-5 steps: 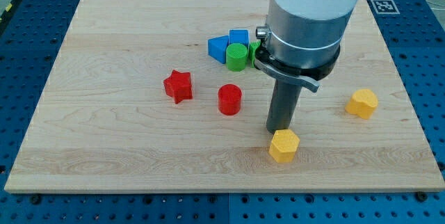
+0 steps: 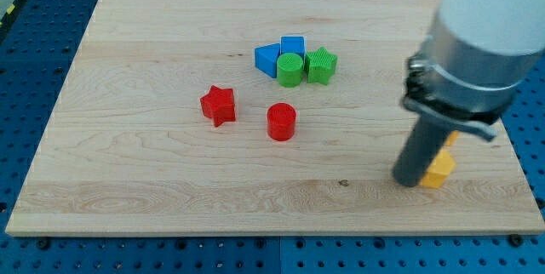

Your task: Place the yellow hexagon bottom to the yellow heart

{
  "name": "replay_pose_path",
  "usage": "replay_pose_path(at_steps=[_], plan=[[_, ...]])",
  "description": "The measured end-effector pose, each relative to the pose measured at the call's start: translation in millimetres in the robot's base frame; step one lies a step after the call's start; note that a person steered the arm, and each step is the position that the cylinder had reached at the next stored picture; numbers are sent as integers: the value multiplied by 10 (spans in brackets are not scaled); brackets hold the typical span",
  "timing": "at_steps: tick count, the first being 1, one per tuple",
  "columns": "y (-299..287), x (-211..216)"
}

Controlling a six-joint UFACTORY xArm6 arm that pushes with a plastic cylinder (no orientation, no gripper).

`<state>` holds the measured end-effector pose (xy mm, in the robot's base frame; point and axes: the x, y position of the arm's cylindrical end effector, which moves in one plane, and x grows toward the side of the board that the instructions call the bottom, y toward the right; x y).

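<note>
My tip (image 2: 410, 180) rests on the wooden board (image 2: 153, 180) near the view's lower right. The yellow hexagon (image 2: 440, 171) lies right against the tip's right side, and the rod hides part of it. Just above the hexagon only a small sliver of the yellow heart (image 2: 450, 139) shows. The arm's body covers the rest of it. The hexagon sits directly below the heart and close to it; I cannot tell whether they touch.
A red star (image 2: 218, 105) and a red cylinder (image 2: 281, 122) lie left of centre. A cluster of a blue triangle (image 2: 266, 57), a blue cube (image 2: 293, 45), a green cylinder (image 2: 289, 69) and a green star (image 2: 321, 65) sits above them. The board's right edge is near the hexagon.
The arm has swept to the right. The yellow hexagon was pushed right with it, from the lower middle to just below the yellow heart, which the arm now mostly hides.
</note>
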<state>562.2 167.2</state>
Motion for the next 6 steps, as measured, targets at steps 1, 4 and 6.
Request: replay_pose_path(at_steps=[1, 4, 6], plan=[[69, 41], [695, 187], [695, 44]])
